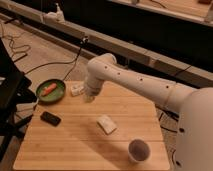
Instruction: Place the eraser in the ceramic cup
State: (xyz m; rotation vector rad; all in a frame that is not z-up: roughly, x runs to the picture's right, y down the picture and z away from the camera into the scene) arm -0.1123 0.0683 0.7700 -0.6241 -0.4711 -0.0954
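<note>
The eraser, a small flat black slab, lies on the left side of the wooden table. The ceramic cup, white with a dark inside, stands near the table's front right corner. My gripper hangs at the end of the white arm above the table's back left part, to the right of and behind the eraser, well apart from it and from the cup.
A green pan with an orange item sits at the back left corner. A small white bottle lies beside it. A pale beige block lies mid-table. Cables run on the floor to the left.
</note>
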